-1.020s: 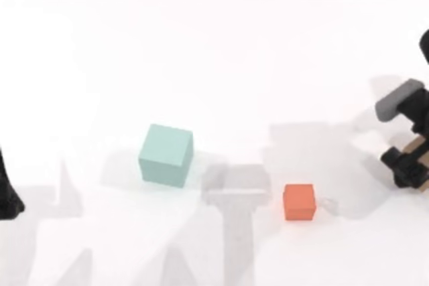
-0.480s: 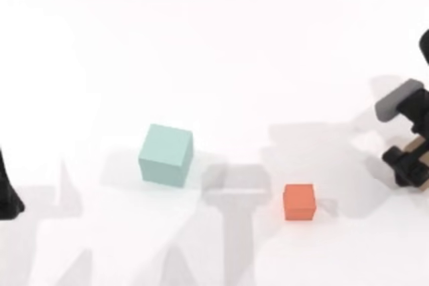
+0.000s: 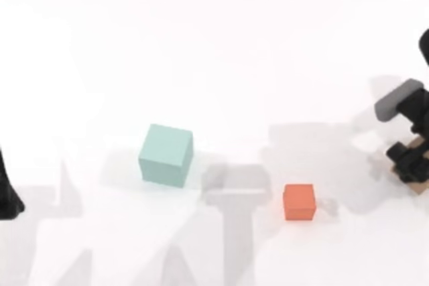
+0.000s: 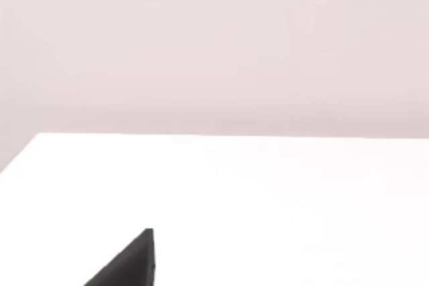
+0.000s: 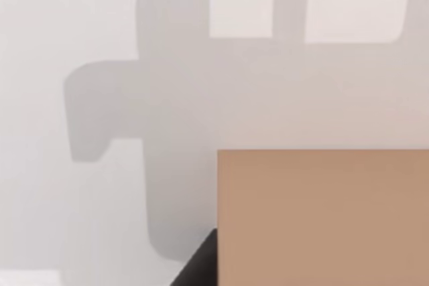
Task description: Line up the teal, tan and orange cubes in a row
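Tan cube (image 5: 322,216) sits under the right gripper (image 3: 410,164), well right of the orange cube (image 3: 299,201); whether the fingers clamp it cannot be told. Recommended: confirm a square grip, then carry it clear above the table. Teal cube (image 3: 166,155) lies left of orange; nothing obstructs, left arm (image 3: 8,192) parked far left.

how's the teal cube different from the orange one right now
Size: the teal cube is clearly larger than the orange cube.
Colour: the teal cube is pale blue-green, the orange cube a strong orange-red.
Place: in the top view the teal cube sits left of the table's middle, the orange cube to its right and a little nearer the lower edge.
Pose: the teal cube is turned slightly, the orange cube sits squarer.
Both are plain matte cubes resting free on the table, untouched by either gripper.
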